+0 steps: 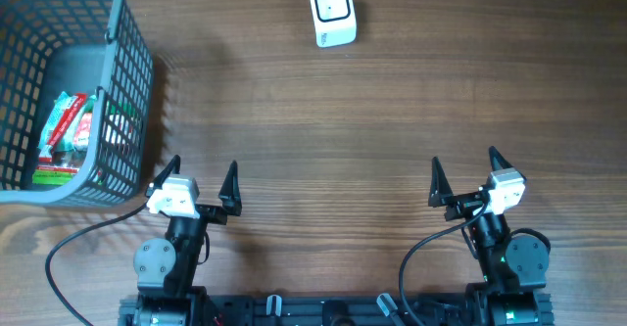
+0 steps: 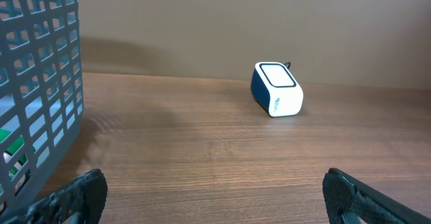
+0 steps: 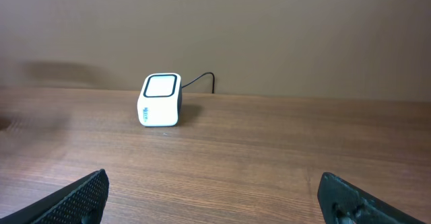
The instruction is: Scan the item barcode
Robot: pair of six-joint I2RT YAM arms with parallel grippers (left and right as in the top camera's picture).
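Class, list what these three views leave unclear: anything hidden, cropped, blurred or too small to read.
Red and green packets in the grey plastic mesh basket: overhead, bars and wall cover them; no barcode shows.
Basket: overhead, cut off by left and top edges.
White box-shaped scanner: wrist views, blue side marking too small to read.
Black cable: right wrist, only a loop shows; where it leads is hidden.

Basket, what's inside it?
Inside the basket lie packets in red, white and green. Its mesh covers part of them, so how many there are, and anything underneath, is hidden.
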